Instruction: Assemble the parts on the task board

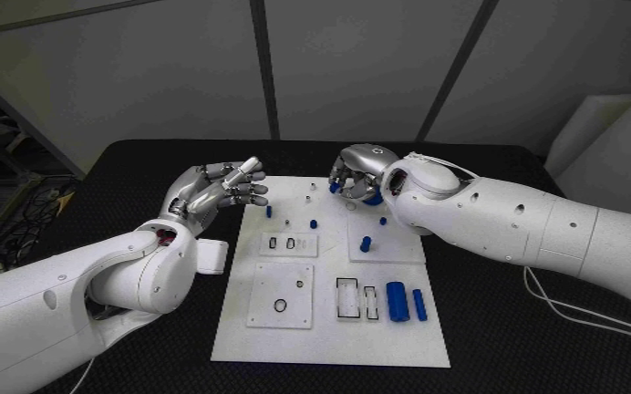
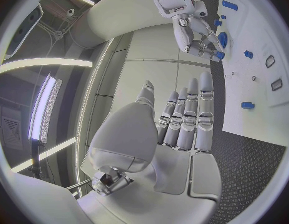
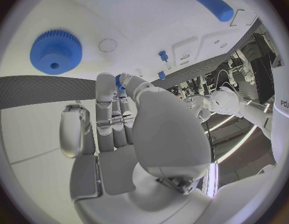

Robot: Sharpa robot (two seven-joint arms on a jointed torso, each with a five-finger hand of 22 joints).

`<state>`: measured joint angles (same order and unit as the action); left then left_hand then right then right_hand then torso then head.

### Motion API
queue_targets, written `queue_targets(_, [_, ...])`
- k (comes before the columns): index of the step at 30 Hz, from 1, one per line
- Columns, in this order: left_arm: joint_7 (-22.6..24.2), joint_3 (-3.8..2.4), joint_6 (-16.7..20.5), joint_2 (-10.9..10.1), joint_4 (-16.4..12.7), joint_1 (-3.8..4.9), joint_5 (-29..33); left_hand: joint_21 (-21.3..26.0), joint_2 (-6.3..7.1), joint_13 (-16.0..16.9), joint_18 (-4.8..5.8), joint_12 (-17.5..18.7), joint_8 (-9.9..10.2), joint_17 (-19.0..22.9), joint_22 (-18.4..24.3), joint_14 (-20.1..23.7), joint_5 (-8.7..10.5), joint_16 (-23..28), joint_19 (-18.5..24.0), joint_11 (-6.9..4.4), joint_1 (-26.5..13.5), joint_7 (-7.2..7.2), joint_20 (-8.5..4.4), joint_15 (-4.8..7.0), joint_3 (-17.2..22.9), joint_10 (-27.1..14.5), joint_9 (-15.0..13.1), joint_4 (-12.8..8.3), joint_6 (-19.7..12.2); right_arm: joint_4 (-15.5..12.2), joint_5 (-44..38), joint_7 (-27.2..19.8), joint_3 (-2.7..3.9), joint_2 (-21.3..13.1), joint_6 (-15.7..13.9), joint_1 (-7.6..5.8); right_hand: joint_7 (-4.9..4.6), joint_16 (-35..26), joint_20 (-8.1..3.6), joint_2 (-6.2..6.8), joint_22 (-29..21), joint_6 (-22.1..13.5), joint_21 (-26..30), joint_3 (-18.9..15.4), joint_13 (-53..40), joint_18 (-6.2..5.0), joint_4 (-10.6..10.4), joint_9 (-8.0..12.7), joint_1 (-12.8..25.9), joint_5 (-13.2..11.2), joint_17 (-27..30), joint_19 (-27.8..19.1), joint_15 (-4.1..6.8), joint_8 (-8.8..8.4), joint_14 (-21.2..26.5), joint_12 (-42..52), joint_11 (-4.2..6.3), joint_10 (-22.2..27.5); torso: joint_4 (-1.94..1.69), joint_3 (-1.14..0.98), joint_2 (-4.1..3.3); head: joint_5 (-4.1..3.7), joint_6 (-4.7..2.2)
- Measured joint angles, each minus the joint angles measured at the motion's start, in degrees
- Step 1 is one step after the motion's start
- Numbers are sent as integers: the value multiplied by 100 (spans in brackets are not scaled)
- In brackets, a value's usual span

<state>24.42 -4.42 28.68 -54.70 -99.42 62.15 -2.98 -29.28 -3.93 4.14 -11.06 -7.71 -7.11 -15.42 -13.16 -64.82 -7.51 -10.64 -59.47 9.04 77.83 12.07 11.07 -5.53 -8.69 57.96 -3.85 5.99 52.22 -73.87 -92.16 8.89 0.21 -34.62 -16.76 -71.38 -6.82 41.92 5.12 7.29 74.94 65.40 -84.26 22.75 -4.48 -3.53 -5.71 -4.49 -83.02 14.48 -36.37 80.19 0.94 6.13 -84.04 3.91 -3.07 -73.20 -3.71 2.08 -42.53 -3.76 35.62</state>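
The white task board (image 1: pixel 329 344) lies in the middle of the black table. My right hand (image 1: pixel 357 173) hovers over its far end and pinches a small blue peg (image 3: pixel 119 79) between thumb and a finger; the peg also shows at the fingertips (image 2: pixel 218 56). A blue gear (image 1: pixel 374 198) (image 3: pixel 55 51) lies flat on the board just beside that hand. My left hand (image 1: pixel 217 189) hangs at the board's far left corner with straight fingers (image 2: pixel 188 117) and nothing in it. Small blue pegs (image 1: pixel 315 223) stand on the board, and two blue cylinders (image 1: pixel 398 301) lie near its right edge.
The white block (image 1: pixel 213 256) by the board's left edge is part of my left wrist. Clear plates (image 1: pixel 283 294) and rectangular slots (image 1: pixel 348 298) take up the board's near half. A white cable (image 1: pixel 579 307) trails on the table at the right.
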Motion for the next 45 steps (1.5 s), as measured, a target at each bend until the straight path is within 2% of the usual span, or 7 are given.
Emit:
queue_targets(10, [-7, 0, 0, 23, 4, 1, 1, 0, 0, 0, 0, 0, 0, -5, 5, 20, 0, 22, 0, 0, 0, 0, 0, -20, -16, 0, 0, -16, 0, 361, 19, 111, 0, 436, -153, -8, 8, 32, 0, -31, -1, -8, 0, 24, 13, -1, -24, 0, 32, 0, -22, 0, 0, -25, 0, 0, 0, 0, -15, 7, -18, 24, 4])
queue_targets(26, [-21, 0, -2, 67, 33, 2, 3, 0, 0, 0, 0, 0, -1, -3, 9, 20, 0, 22, 0, 0, 0, 0, 0, -20, -16, 0, 0, -16, 0, 831, 21, 194, -1, 801, -165, -11, -4, 78, 0, -60, -1, -3, 0, 39, 19, -1, -9, 0, 63, -23, -52, 0, 0, -94, 0, 0, 0, 0, -28, 12, -33, 73, 23])
queue_targets(45, [-32, 0, -5, 91, 47, 3, 4, 1, 0, 0, 0, 0, 20, -9, 13, 20, 0, 44, 1, 0, 0, 0, 0, -20, -16, 0, 0, -15, 0, 1101, 23, 207, 10, 1047, -105, -32, -15, 100, 0, -36, -2, -17, 0, 55, 25, -1, -25, 0, 87, -45, -63, -1, -1, -82, 0, -23, -21, 22, -21, 14, -47, 109, 31])
